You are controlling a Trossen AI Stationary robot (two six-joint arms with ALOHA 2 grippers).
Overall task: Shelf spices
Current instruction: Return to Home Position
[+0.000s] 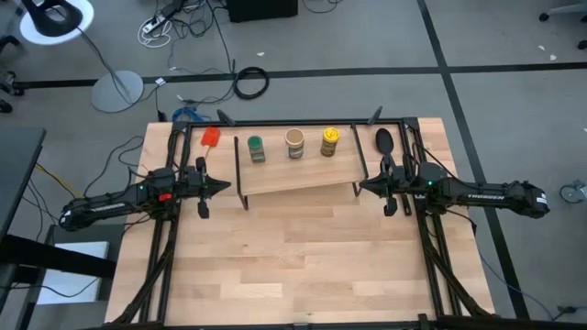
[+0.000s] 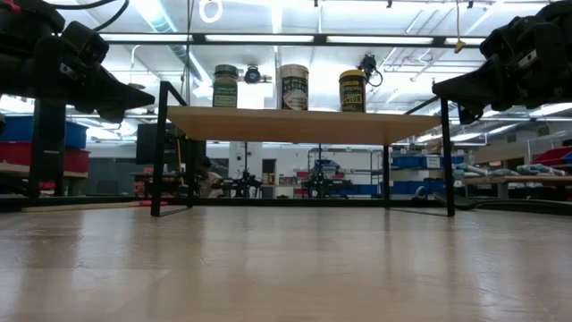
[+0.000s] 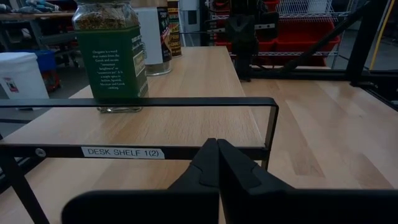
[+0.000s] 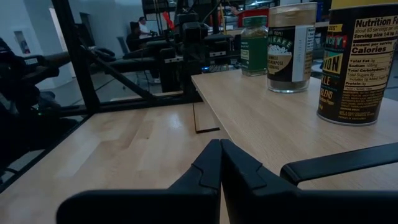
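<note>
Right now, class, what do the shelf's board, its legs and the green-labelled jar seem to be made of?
Board: light wood, matte, grain lines visible. Legs: thin black rod, likely painted metal, smooth. Green-labelled jar: clear glass or plastic, unclear which; the contents show through above a paper-like label.

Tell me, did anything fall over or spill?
Nothing fell or spilled. The green-lidded jar, tan-lidded jar and yellow-lidded jar stand upright in a row on the shelf, which sits slightly crooked on the table.

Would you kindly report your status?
Left gripper shut, empty, left of shelf; right gripper shut, empty, right of it. Green-lidded jar, tan-lidded jar, yellow-lidded jar upright on shelf. Nothing in the way.
</note>
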